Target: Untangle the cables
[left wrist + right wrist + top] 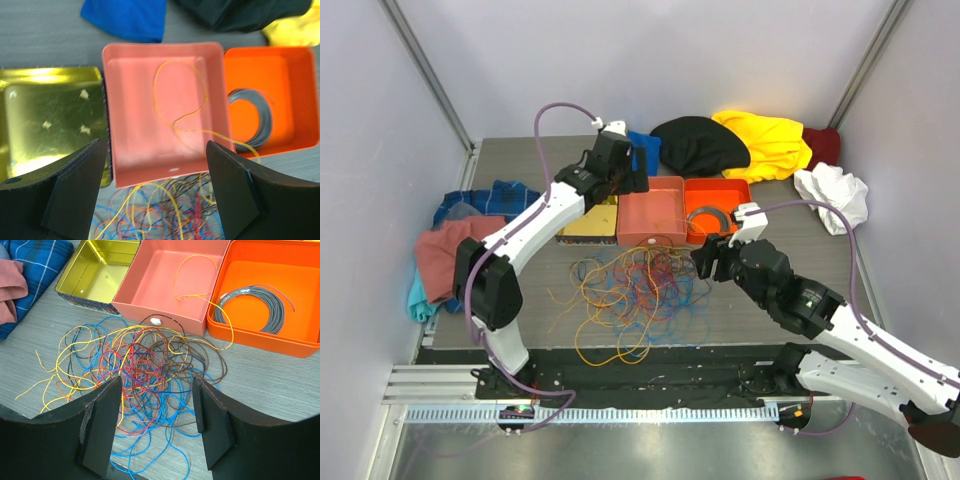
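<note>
The cables (632, 295) lie in a messy tangle of orange, yellow, red, blue and brown loops on the table in front of the bins; they show in the right wrist view (140, 370) and the left wrist view (170, 212). One yellow cable (182, 107) runs from the pink bin (165, 107) over its edge toward the tangle. My left gripper (630, 172) is open and empty above the pink bin (650, 212). My right gripper (705, 258) is open and empty, just right of and above the tangle.
A yellow tin (588, 220), the pink bin and an orange bin (717, 205) holding a grey coiled ring (255, 302) stand in a row. Clothes lie around: blue plaid and pink (450, 240) left, black (698, 145), yellow (765, 140), white (832, 195) at back right.
</note>
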You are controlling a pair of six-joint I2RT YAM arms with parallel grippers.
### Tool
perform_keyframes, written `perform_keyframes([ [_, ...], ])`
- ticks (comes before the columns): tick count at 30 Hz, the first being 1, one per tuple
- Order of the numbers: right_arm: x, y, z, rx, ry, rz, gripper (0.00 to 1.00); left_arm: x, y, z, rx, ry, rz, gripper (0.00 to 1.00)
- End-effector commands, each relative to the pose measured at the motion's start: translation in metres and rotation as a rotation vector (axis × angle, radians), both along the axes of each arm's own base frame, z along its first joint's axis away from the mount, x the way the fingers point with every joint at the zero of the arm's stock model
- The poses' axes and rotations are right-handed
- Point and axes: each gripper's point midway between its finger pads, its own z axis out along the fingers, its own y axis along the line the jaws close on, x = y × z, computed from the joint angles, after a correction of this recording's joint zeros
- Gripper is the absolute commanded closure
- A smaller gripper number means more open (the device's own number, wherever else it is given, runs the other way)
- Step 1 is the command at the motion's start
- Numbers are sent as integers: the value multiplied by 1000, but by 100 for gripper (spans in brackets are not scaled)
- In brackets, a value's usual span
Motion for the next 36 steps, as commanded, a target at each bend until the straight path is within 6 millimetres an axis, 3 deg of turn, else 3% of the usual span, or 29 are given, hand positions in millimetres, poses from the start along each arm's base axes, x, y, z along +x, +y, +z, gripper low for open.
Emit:
perform_keyframes([
  [1,7,-2,6,17,-28,-46,34,-14,17,29,-5,-85,20,16],
  [2,10,-4,2,19,-20,-76,34,-20,21,41,-23,-105,20,16],
  [4,21,-14,-13,-6,-3,-168,34,-30,24,41,-45,-104,13,16],
  [5,29,-21,-18,-4,7,-227,34,-39,28,30,-41,-84,15,16],
  [6,34,-22,-24,-3,31,-244,34,-46,32,39,-63,-103,16,16],
  [7,51,-35,-35,-6,66,-303,35,-50,33,42,-91,-107,22,17],
  [8,55,-27,-44,21,113,-266,36,-59,35,27,-94,-75,16,17],
  [9,63,-29,-49,48,133,-283,36,-66,38,36,-125,-91,18,17],
  [11,82,-30,-65,56,167,-309,38,-78,36,30,-181,-64,20,18],
  [12,88,-28,-69,45,170,-310,38,-88,38,16,-183,-31,17,18],
  [13,96,-25,-69,41,166,-315,39,-96,39,22,-212,-38,14,19],
  [15,109,-25,-92,-19,215,-341,39,-111,39,9,-240,0,14,19],
  [16,117,-22,-90,-25,213,-340,40,-118,41,15,-261,-13,12,19],
  [17,122,-20,-102,-47,240,-338,40,-123,43,12,-269,-4,16,19],
  [18,127,-16,-101,-43,231,-330,41,-130,46,3,-260,13,19,19],
  [19,131,-13,-99,-39,223,-326,41,-135,51,7,-269,1,23,19],
  [22,139,-8,-106,-44,238,-328,44,-144,60,4,-262,1,37,19],
  [28,135,-15,-136,-37,282,-387,48,-157,68,-3,-269,14,43,19],
  [32,140,-4,-136,138,215,-399,52,-161,66,-5,-296,17,35,20],
  [36,134,-7,-154,153,236,-432,53,-166,62,-7,-306,28,12,20],
])
